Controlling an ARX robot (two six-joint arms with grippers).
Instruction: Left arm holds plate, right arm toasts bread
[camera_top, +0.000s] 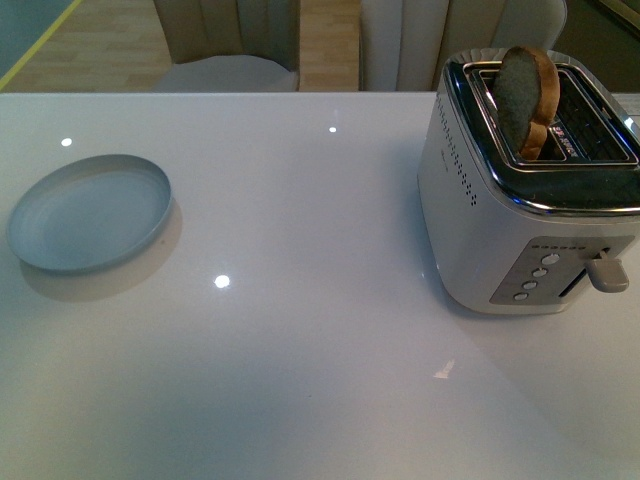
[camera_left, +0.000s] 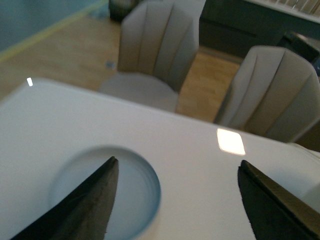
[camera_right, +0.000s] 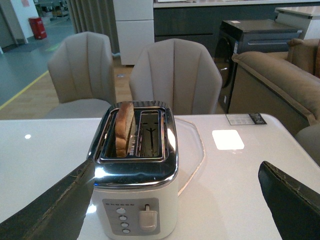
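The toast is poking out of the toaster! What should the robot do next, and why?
Probably lower the open right gripper onto the bread. The slice stands up out of the toaster's left slot, nothing grips it, and the plate lies empty on the table with the open left gripper above it.

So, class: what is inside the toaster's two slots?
One slot of the toaster holds the bread, standing upright with its upper part out. The other slot looks empty. The bread's lower part is hidden inside.
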